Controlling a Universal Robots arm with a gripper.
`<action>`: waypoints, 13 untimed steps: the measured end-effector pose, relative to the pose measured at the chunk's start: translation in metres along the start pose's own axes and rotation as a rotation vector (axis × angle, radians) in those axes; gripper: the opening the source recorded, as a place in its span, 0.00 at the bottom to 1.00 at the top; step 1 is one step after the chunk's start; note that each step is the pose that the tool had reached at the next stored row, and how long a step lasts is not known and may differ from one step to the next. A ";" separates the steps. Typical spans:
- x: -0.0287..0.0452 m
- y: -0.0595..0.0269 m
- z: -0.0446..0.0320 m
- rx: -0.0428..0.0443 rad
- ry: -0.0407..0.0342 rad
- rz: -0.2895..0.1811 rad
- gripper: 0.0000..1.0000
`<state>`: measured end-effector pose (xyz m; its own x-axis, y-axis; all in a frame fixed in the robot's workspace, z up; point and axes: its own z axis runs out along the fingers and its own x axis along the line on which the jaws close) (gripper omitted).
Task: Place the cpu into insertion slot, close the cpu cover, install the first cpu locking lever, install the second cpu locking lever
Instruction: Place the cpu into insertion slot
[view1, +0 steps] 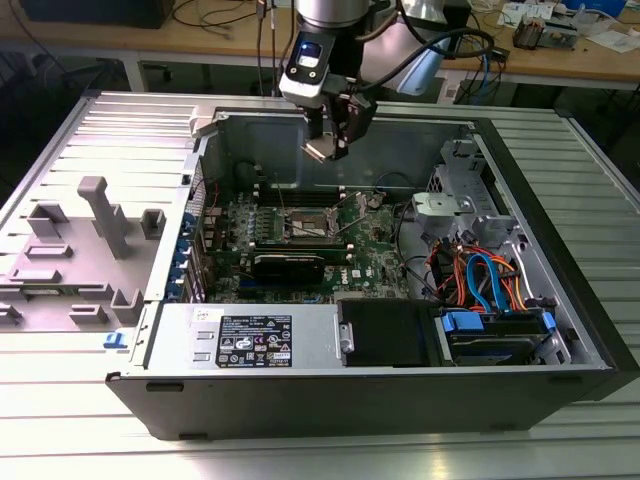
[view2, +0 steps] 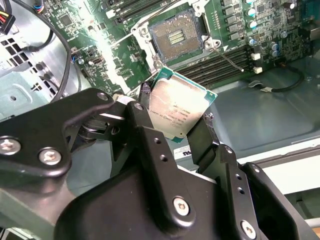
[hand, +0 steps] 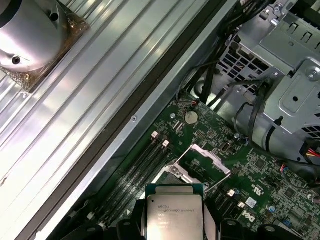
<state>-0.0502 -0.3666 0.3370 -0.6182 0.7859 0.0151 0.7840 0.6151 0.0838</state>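
**Chip clamped above the open socket**

We see the gripper (view1: 325, 148) clamped on the cpu (view2: 181, 106), a flat square with a dull silvery top, held above the green board (view2: 100, 55). Below, the insertion slot (view2: 176, 36) lies bare, brownish inside its metal rim. The thin metal cpu cover (hand: 210, 157) stands raised. Long black memory slots (view2: 220, 65) run just beside.
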 end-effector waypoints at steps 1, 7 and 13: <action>0.0000 0.0000 0.0000 0.0001 0.0000 0.000 0.54; 0.0001 -0.0002 0.0003 -0.0002 -0.0048 0.049 0.54; 0.0001 -0.0002 0.0013 -0.0018 -0.0168 0.195 0.54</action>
<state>-0.0503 -0.3666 0.3357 -0.4536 0.8911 0.0146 0.8887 0.4511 0.0827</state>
